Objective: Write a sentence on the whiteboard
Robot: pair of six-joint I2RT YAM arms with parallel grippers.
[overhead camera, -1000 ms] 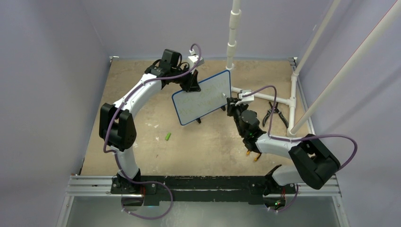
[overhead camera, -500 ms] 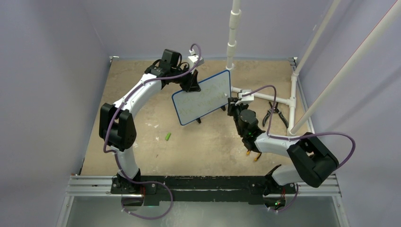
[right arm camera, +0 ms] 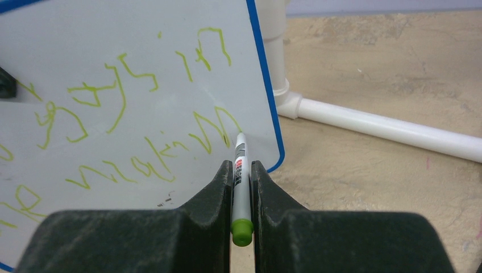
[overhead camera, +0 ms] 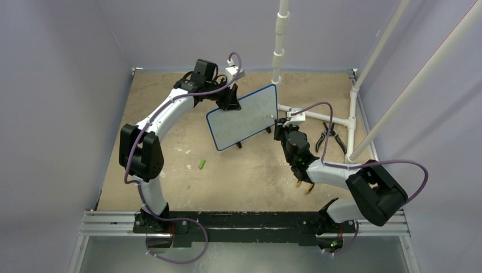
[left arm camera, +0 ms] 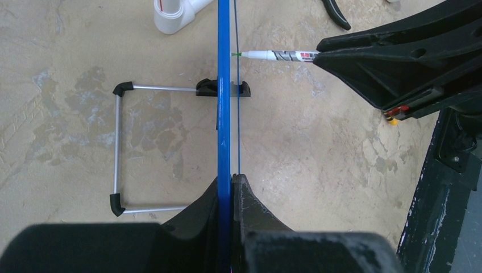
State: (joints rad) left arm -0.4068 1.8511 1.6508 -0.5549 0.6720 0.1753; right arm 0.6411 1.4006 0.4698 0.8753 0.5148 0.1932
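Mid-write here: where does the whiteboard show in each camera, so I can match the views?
Top external: the whiteboard stands tilted at centre, between the two arms.
Left wrist: edge-on, a vertical blue line down the middle, clamped in the left fingers.
Right wrist: face-on, filling the upper left.
Shared landmark: the white pipe beside the board.

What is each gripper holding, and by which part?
The left gripper clamps the whiteboard by its top blue frame edge; the right gripper pinches the green marker around its barrel, toward the tail end.
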